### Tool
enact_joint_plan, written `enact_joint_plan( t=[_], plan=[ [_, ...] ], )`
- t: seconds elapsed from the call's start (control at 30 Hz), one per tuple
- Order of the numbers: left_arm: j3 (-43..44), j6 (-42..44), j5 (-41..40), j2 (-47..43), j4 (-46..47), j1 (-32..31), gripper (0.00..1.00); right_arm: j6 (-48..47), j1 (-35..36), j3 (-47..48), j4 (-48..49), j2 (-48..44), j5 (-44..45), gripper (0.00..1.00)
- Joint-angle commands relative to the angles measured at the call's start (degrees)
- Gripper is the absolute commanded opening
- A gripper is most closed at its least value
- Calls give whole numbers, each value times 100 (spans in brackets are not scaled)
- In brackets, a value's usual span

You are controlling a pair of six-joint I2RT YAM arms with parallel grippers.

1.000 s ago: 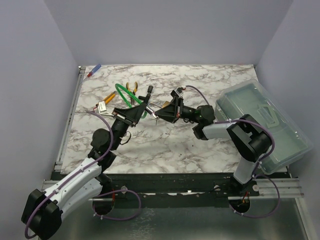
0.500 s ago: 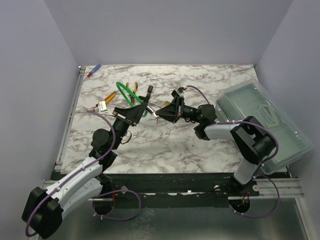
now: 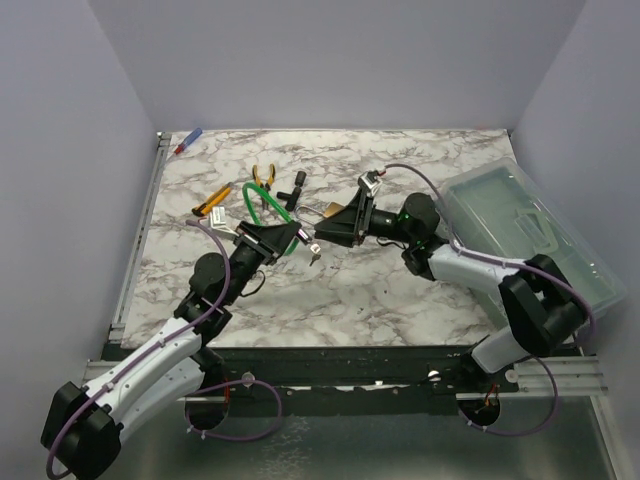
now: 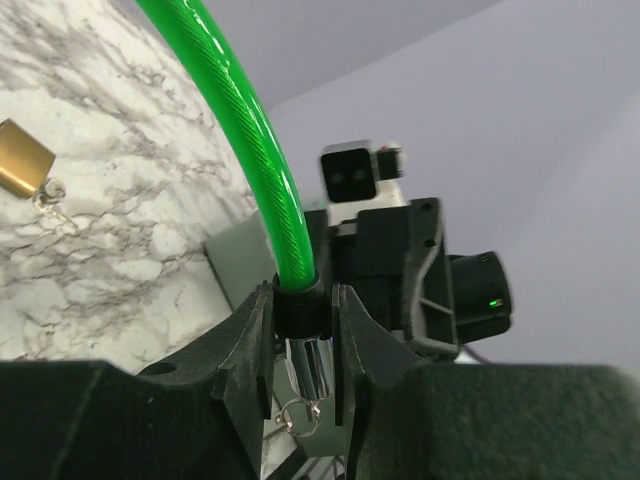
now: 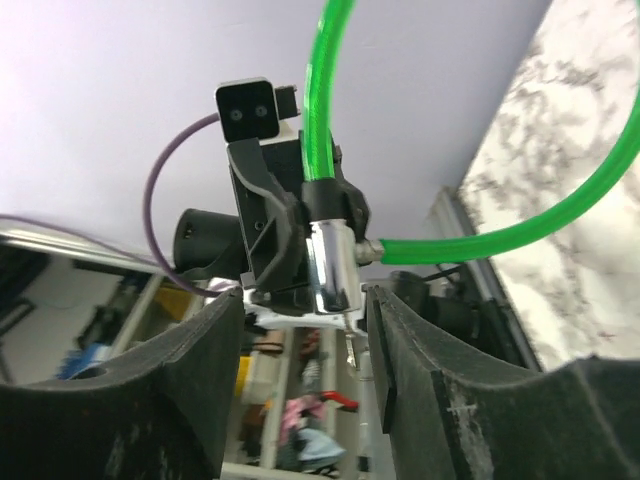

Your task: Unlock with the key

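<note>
The two arms meet over the middle of the marbled tabletop (image 3: 400, 300), and the green cable lock (image 3: 262, 200) sits between them. The left end effector (image 3: 292, 238) is clamped on the lock. Its wrist view shows both fingers (image 4: 250, 340) pressed against the black collar where the green cable enters the chrome barrel (image 4: 310, 365). The barrel is held up off the tabletop, and the cable loops away behind it toward the far side.

The right end effector (image 3: 325, 232) faces the left one from the other side with its jaws apart. In its own view the barrel stands in the gap with space on each side, so it is gripping nothing. A small key (image 3: 316, 255) on a wire ring dangles at the barrel's lower end, right between the two arms (I can't make out how far in it sits).

Orange-handled pliers (image 3: 262, 175) lie near the far end of the cable loop, and a yellow-and-black cutter (image 3: 210, 205) lies to their left. A brass padlock (image 4: 22, 168) rests on the marble. A red-and-blue marker (image 3: 187, 143) lies in the far left corner. A clear plastic box (image 3: 520, 230) stands tilted at the right edge.
</note>
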Motion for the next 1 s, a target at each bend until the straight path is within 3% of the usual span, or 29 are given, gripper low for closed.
enact_joint_plan(
  t=[0.0, 0.13, 0.3, 0.53, 0.97],
  plan=[
    [329, -8, -154, -94, -501, -17, 0, -2388, -47, 587, -2950, -779, 155, 60],
    [407, -66, -92, 72, -712, -17, 0, -4055, -38, 1151, -4989, -1169, 655, 67],
    [449, -219, 31, 311, -744, -17, 0, -5345, -24, 1471, -6374, -1378, 1037, 69],
    [546, -371, 243, 764, -763, -21, 0, -5940, 408, 1796, -7033, -1199, 1739, 69],
    [615, -474, 584, 1248, -771, -34, 0, -6083, 941, 2014, -6957, -674, 2177, 65]
  ],
)
